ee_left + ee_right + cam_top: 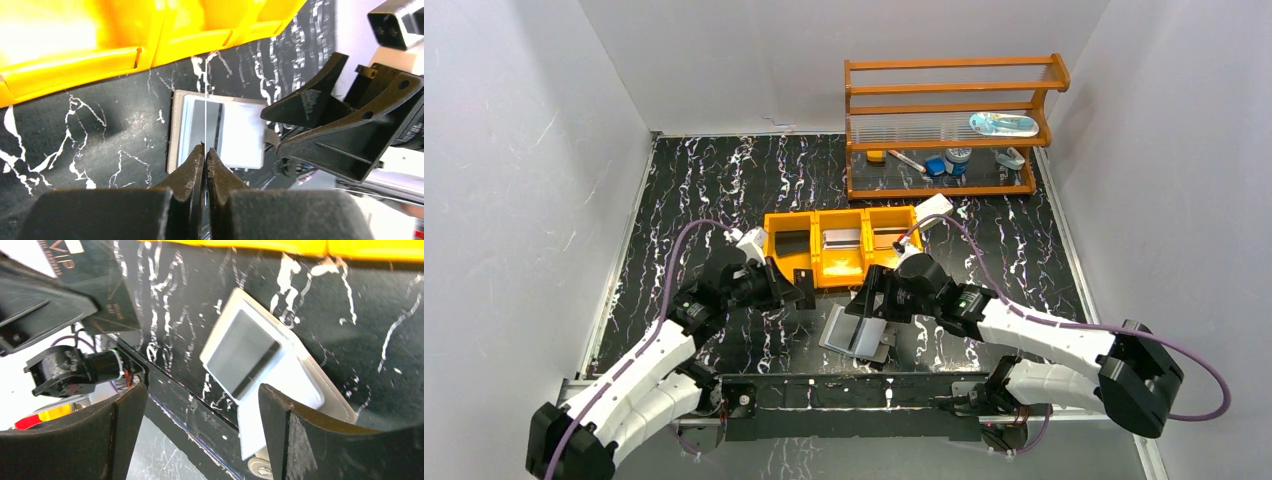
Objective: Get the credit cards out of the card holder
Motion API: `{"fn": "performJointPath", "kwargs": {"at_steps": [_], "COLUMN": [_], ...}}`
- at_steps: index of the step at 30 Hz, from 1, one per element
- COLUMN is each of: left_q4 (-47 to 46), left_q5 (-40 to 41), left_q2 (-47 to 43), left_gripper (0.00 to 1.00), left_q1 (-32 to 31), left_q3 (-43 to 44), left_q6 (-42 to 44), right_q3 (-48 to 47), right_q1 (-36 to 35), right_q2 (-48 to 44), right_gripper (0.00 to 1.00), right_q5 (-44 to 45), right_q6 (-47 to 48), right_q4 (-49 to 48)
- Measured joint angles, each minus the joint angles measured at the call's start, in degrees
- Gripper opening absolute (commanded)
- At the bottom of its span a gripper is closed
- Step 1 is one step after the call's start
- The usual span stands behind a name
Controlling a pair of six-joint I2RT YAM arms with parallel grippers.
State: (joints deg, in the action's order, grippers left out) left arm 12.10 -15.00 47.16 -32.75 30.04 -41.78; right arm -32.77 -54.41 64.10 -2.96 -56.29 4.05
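My L gripper (205,150) is pinched shut on a thin dark rectangular credit card (100,285), held edge-on near the front wall of the orange three-compartment plastic tray (834,275). My R gripper (200,390) is spread wide w/ nothing in it, above the thin grey folding card holder (856,332), which lies open on the black white-veined tabletop (724,180). In the tray, L to R: dark card (790,244), silvery grey card (842,240), brownish card (888,238).

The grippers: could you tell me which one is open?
The right gripper, jaws wide above the card holder; the left gripper is shut on a dark card.
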Motion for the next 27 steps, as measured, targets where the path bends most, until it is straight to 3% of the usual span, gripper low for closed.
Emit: {"fn": "performJointPath", "kwargs": {"at_steps": [5,8,12,17,27], "left_q4": [-7.1,-11.69,-17.38,-22.91,-35.23], "left_q5": [-10.58,-16.59,-22.56,-27.65,-34.32], "left_q2": [-2.91,-2.91,-4.35,-6.14,-3.54], "left_gripper": [0.0,0.0,0.0,0.0,0.0], "left_q1": [7.58,9.73,9.88,9.92,9.92], "left_q3": [-4.85,-7.78,-9.57,-9.68,-11.23], "left_q6": [-2.73,-5.31,-8.52,-10.8,-17.18], "right_q3": [1.62,1.64,1.7,1.73,1.88], "right_q1": [0.02,0.02,1.18,5.22,5.6], "right_q2": [-2.89,-2.91,-2.89,-1.09,1.95], "right_gripper": [0.91,0.86,0.75,0.68,0.53], "right_q5": [-0.68,-1.46,-3.98,-11.54,-22.6], "right_q6": [2.14,2.97,2.78,2.19,-0.04], "right_q4": [-5.6,-7.39,-11.08,-18.93,-33.48]}}
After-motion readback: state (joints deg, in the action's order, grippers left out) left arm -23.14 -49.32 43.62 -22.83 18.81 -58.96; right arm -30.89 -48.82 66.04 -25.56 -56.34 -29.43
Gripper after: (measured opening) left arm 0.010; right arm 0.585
